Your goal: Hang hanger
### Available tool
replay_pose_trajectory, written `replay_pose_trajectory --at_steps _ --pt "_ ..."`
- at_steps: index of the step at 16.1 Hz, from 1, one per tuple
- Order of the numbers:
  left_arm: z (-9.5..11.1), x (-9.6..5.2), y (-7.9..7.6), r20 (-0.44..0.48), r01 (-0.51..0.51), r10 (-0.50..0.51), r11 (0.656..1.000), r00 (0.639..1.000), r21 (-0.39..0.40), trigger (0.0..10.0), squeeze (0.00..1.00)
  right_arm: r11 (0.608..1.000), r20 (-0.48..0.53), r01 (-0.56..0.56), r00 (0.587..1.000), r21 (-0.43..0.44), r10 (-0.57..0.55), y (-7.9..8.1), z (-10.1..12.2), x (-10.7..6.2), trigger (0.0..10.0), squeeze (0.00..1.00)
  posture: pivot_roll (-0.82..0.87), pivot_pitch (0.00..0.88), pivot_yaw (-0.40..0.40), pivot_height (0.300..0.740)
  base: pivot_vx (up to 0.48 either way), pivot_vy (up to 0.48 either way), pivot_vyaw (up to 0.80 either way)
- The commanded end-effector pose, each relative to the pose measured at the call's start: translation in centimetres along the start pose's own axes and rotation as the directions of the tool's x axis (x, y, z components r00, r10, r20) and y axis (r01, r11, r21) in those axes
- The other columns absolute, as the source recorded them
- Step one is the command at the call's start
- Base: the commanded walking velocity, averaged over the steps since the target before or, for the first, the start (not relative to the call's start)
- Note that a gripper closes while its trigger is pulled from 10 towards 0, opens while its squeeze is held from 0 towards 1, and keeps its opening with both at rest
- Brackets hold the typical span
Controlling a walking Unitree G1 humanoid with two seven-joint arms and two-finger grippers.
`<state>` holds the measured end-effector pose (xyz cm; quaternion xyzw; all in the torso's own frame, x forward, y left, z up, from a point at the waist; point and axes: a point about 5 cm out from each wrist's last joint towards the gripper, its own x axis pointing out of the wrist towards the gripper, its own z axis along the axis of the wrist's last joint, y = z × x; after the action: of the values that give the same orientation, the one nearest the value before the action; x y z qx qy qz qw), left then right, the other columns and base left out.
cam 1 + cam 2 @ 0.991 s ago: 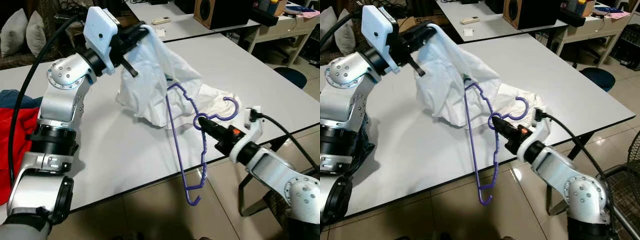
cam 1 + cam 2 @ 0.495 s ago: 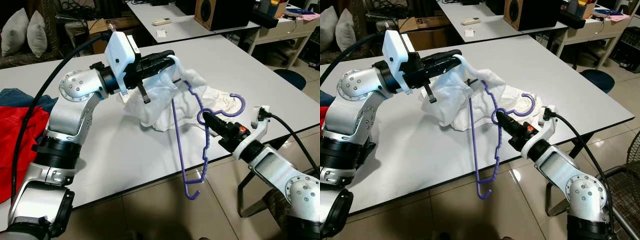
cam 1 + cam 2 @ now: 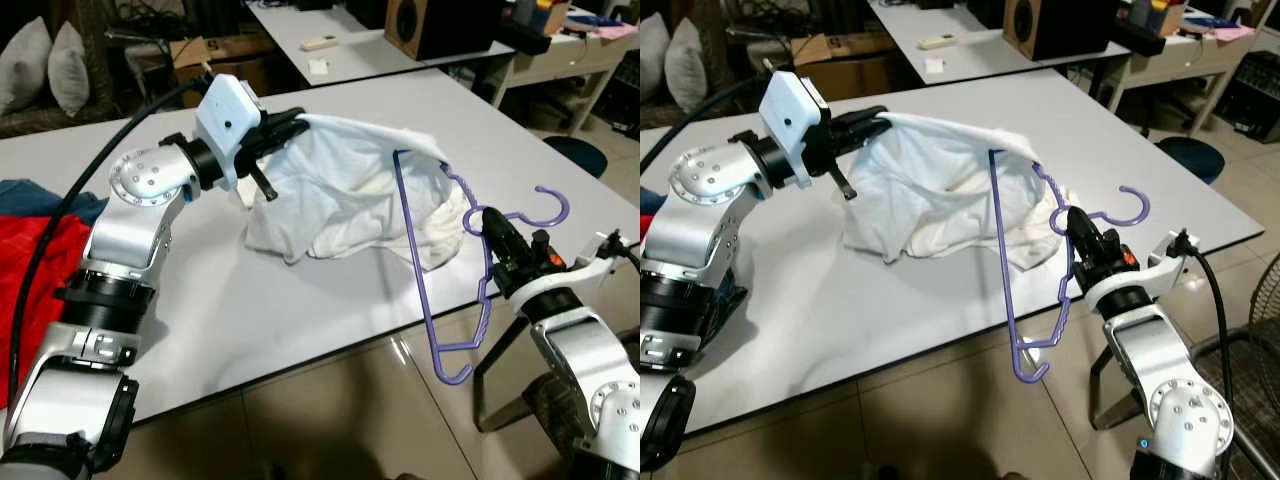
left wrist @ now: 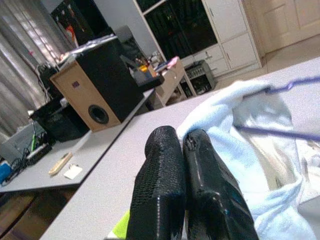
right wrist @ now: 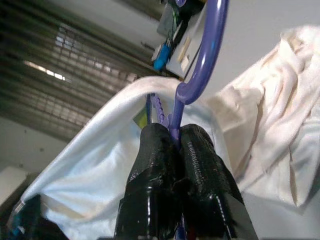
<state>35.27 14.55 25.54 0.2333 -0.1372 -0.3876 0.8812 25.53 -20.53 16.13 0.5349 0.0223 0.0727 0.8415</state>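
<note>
Left eye view: the left gripper (image 3: 296, 122) pinches a hem of the white garment (image 3: 350, 195), lifting it off the white surface (image 3: 250, 300) so the cloth stretches toward the right. The purple hanger (image 3: 440, 270) hangs beyond the surface's near right edge, one shoulder tucked into the garment, its hook pointing right. The right gripper (image 3: 488, 228) clamps its neck just below the hook. A red cloth (image 3: 35, 280) lies at the far left.

Right eye view: the same arrangement; the hanger's lower end dangles below the surface edge, over the tiled floor (image 3: 940, 420).

Left wrist view: the fingers (image 4: 165, 160) are pressed together on the pale fabric, with a wooden speaker (image 4: 95, 90) on another table beyond.

Right wrist view: the fingers (image 5: 157, 150) are shut on the hanger's neck, the garment draped behind.

The garment looks soft, light and limp, so it will likely sag and slide; it is best held at the collar or hem. The hanger seems thin, stiff plastic, slightly springy, and the neck is probably the surest hold.
</note>
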Motion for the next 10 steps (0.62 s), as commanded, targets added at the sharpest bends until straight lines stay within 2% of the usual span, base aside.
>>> replay_pose_trajectory --at_steps 1,2,4,6,7,8,10 --pt "-0.1 0.0 0.1 -0.022 0.006 -0.006 1.0 1.0 0.004 0.0 0.0 1.0 0.064 0.006 0.998 0.0 -0.006 0.3 0.9 -0.1 10.0 0.0 -0.06 0.0 0.024 0.74 0.0 0.0 0.0" --pt "-0.5 0.1 -0.4 -0.033 0.038 -0.038 0.999 0.999 -0.005 0.0 0.0 1.0 0.086 0.002 0.996 0.014 -0.004 0.5 1.0 0.2 10.0 0.0 -0.06 0.0 0.034 0.74 0.0 0.0 0.0" --pt "-2.0 1.1 -4.4 -0.044 0.217 -0.218 0.976 0.975 -0.015 0.0 0.0 0.985 0.186 -0.045 0.983 0.167 0.013 1.9 2.2 3.3 10.0 0.0 -0.06 0.0 0.032 0.74 0.0 0.0 0.0" --pt "-2.3 1.7 -5.7 -0.049 0.251 -0.251 0.968 0.967 -0.002 0.0 0.0 0.98 0.188 -0.054 0.982 0.193 0.017 2.5 2.1 4.5 10.0 0.0 -0.05 0.0 0.033 0.74 0.0 0.0 0.0" --pt "-2.0 2.5 -6.9 -0.034 0.275 -0.274 0.961 0.961 0.019 0.0 0.0 0.967 0.179 -0.057 0.984 0.249 0.011 3.1 1.6 6.1 10.0 0.0 -0.05 0.0 0.03 0.74 0.0 0.0 0.0" --pt "-1.6 3.0 -7.7 -0.016 0.299 -0.298 0.954 0.954 0.026 0.0 0.0 0.962 0.16 -0.044 0.987 0.269 0.0 3.6 0.9 7.4 10.0 0.0 -0.04 0.0 0.023 0.74 0.0 0.0 0.0" --pt "-1.1 3.1 -8.2 0.017 0.322 -0.322 0.947 0.946 0.018 0.0 0.0 0.966 0.132 -0.015 0.991 0.258 -0.02 3.6 0.2 8.5 10.0 0.0 -0.04 0.0 0.022 0.74 0.0 0.0 0.0"
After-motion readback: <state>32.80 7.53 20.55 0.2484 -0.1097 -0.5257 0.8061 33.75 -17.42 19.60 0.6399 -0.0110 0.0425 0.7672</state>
